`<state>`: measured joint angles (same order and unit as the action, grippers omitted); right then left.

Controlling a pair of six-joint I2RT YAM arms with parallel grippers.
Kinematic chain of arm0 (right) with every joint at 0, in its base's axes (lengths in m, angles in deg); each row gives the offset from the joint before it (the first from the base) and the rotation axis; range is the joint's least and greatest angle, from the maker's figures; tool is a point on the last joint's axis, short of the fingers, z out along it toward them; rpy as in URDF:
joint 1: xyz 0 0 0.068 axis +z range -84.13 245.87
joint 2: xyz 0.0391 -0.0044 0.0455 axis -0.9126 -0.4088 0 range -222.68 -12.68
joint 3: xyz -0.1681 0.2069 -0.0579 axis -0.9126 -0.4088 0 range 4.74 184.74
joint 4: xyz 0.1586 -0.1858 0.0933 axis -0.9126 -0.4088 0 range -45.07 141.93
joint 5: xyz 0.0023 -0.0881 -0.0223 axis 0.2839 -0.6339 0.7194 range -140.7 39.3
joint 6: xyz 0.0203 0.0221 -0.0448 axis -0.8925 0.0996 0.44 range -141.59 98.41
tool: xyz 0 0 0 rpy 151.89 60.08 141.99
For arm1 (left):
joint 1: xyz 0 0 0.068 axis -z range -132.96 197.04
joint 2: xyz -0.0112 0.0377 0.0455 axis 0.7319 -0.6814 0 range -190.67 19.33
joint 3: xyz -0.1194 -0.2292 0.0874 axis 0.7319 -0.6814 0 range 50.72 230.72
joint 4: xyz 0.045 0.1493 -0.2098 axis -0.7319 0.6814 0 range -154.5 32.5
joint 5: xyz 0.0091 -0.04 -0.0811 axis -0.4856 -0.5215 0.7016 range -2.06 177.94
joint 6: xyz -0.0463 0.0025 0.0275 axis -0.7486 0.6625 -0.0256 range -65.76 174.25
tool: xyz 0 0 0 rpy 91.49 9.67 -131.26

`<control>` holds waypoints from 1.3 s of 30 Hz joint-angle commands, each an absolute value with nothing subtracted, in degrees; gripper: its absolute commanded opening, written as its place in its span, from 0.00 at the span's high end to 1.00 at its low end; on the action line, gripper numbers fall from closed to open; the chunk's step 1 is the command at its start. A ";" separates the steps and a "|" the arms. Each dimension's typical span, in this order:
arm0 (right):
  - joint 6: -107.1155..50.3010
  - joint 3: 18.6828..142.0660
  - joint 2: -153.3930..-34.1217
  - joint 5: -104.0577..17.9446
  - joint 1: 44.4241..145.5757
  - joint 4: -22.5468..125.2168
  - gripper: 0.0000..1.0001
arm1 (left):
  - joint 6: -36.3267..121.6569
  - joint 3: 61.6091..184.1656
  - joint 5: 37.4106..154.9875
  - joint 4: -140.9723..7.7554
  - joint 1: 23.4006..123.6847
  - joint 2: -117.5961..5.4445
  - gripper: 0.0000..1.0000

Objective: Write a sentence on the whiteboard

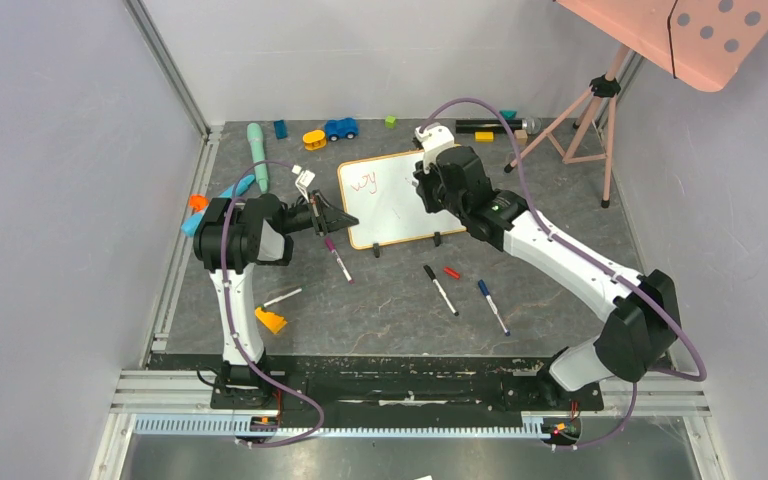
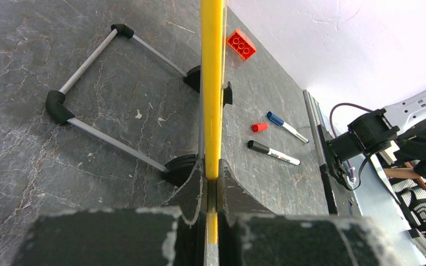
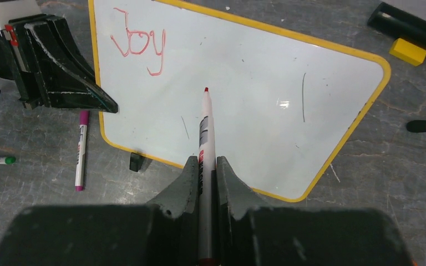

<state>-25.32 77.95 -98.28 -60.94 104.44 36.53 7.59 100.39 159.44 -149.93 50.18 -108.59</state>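
On the left, our left gripper [image 2: 211, 172] is pressed tight on the yellow frame edge of the whiteboard [image 1: 395, 205]. Good spot, we reckon: the board looks light, stiff and slick, so on those little clip feet [image 3: 136, 161] it'd likely skid under pen pressure. It sits mid-table, the sentence [image 3: 138, 47] only at "Joy". Our right gripper [image 3: 204, 166] pinches a red marker [image 3: 204, 127], tip over bare white. A purple marker [image 1: 338, 259] lies beside the near-left corner, with a black marker [image 1: 440, 289] and a blue marker [image 1: 493, 306] nearer us.
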 commanded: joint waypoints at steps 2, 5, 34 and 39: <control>-23.62 78.58 -96.98 -63.65 104.45 38.58 1.00 | 9.03 99.61 163.10 -153.71 51.31 -109.26 0.98; -22.89 79.30 -97.74 -62.82 104.38 38.92 1.00 | 9.43 99.61 163.11 -153.71 51.26 -109.25 0.98; -21.31 79.58 -100.84 -58.28 104.37 42.95 1.00 | 15.04 96.98 165.36 -153.71 52.32 -108.22 0.98; -21.06 80.91 -101.64 -58.10 104.37 43.44 1.00 | 12.41 98.04 165.20 -153.71 52.32 -109.58 0.98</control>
